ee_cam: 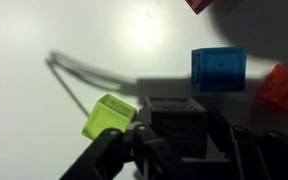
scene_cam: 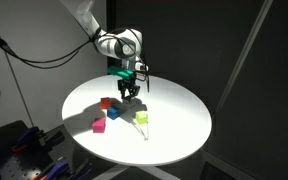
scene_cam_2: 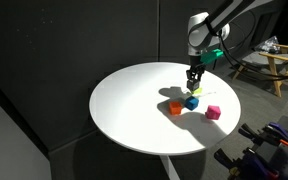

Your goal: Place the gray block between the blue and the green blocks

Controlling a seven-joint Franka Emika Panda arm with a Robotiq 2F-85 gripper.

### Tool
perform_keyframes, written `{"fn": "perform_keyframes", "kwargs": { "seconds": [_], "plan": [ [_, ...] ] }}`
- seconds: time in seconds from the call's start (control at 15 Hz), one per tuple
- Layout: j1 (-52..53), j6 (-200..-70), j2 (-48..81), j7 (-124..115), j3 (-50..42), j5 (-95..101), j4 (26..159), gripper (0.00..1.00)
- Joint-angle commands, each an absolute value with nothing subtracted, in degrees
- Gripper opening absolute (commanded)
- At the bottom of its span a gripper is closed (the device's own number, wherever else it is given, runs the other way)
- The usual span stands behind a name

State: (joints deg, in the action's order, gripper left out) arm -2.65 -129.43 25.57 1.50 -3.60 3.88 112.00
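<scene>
Above the round white bench (scene_cam: 179, 125), the claw (scene_cam: 131, 95) looks clenched on the dark gray cube (ee_cam: 176, 110), hanging over the gap between the blue cube (ee_cam: 218, 70) and the lime-green cube (ee_cam: 109, 116). Lowering and releasing are not yet done.

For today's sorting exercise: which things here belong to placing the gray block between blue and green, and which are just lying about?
Belong to the job: gray block, blue block, green block, gripper.
Just lying about: red block, pink block.
</scene>
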Motion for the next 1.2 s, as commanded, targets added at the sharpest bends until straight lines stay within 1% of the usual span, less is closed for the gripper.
{"fn": "perform_keyframes", "kwargs": {
  "seconds": [0.0, 0.07, 0.13, 1.13],
  "plan": [
    [-3.4, -129.1, 26.9, 3.2, -3.4, 4.1, 110.0, 0.32],
    [-2.9, -129.3, 26.1, 1.6, -3.4, 4.0, 111.7, 0.32],
    [-2.9, -129.3, 26.2, 1.6, -3.4, 4.0, 111.7, 0.57],
    [-2.9, -129.3, 26.5, 1.6, -3.4, 4.0, 111.7, 0.57]
  ]
}}
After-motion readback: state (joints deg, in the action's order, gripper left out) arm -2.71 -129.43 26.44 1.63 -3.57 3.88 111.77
